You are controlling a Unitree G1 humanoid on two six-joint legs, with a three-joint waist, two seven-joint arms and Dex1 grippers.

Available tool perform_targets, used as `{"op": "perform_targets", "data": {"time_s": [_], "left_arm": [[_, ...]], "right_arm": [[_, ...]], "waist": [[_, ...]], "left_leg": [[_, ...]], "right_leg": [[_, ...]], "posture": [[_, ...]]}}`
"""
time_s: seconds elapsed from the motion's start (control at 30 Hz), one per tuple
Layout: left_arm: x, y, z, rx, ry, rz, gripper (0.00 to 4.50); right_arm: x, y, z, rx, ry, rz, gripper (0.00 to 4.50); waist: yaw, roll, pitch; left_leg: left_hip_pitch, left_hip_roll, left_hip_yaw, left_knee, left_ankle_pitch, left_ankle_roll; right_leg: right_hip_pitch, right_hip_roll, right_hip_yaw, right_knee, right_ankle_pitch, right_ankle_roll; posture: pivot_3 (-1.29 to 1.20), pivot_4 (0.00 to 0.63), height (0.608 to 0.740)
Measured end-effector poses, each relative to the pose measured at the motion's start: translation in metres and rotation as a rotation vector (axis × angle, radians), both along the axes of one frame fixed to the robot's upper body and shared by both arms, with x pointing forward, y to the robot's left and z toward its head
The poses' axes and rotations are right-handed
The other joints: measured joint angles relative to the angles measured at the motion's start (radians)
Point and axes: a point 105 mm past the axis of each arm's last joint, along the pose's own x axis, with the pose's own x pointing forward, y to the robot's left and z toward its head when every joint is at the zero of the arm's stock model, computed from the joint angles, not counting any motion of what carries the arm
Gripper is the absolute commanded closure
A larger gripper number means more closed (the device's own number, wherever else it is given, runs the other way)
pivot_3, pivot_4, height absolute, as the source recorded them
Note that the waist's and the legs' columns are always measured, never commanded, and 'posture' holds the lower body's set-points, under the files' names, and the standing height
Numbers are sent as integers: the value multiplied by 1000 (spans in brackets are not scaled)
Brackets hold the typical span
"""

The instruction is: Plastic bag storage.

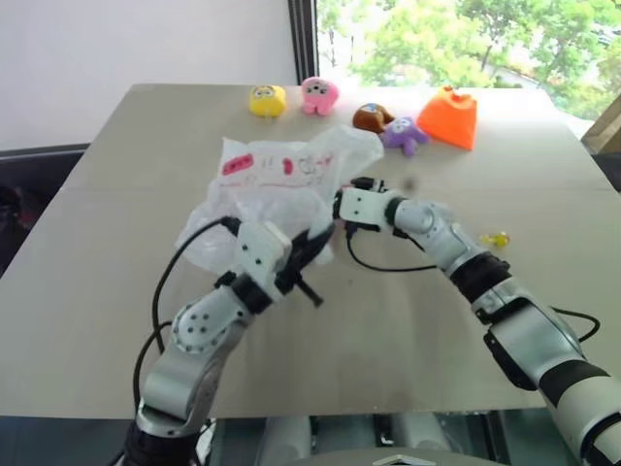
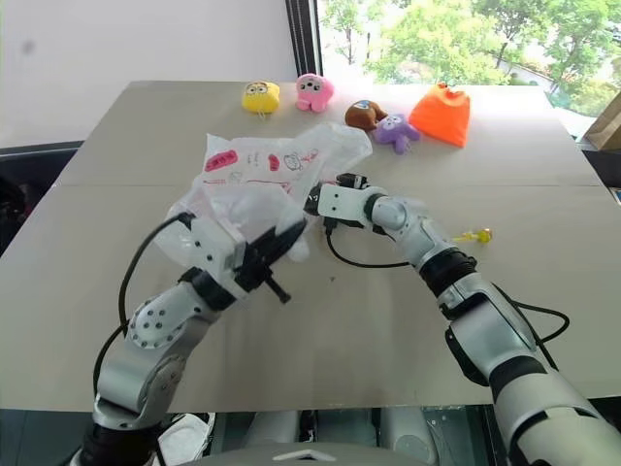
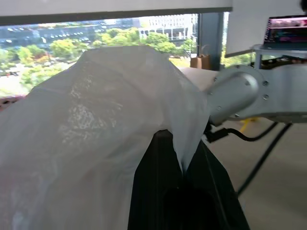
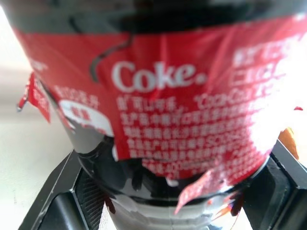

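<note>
Loading step: my left claw pinches the plastic bag; right claw grips a Coke bottle. Next, feed it into the bag's mouth.

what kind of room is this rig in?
Probably an upper-floor office or lab: a plain table by a big window, city buildings and trees outside, a laptop on a desk.
</note>
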Motion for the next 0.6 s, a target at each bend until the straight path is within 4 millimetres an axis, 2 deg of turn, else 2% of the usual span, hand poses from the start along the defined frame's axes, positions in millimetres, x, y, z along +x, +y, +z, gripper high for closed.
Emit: {"op": "perform_targets", "data": {"time_s": [0.17,0.2,0.23,0.27,0.3,0.6], "left_arm": [[-18,3,-23,57,86,-69,4500],[-19,3,-24,58,90,-70,4500],[-21,4,-26,58,94,-73,4500],[-22,4,-26,58,95,-74,4500],[-23,4,-27,58,94,-75,4500],[-20,2,-33,28,76,-23,4500]], "right_arm": [[5,-6,13,119,1,-37,1458],[5,-7,14,133,-1,-40,958],[4,-7,16,149,-5,-38,958],[4,-7,16,151,-6,-37,232],[4,-7,16,155,-7,-33,77],[-5,0,19,180,-11,19,77]], "waist": [[-5,4,3],[-5,4,3],[-5,4,3],[-6,4,3],[-6,5,3],[-7,5,4]], "left_leg": [[-1,0,-1,0,0,0],[0,0,-1,0,0,0],[-1,0,-1,0,0,0],[-1,0,-1,0,0,0],[0,0,-1,0,0,0],[0,0,0,0,0,0]], "right_leg": [[0,0,-1,0,0,0],[0,0,-1,0,0,0],[0,0,-1,0,0,0],[0,0,0,0,0,0],[0,0,0,0,0,0],[0,0,0,0,0,0]], "posture": [[0,150,740],[0,150,740],[0,150,740],[0,150,740],[0,150,740],[0,150,740]]}}
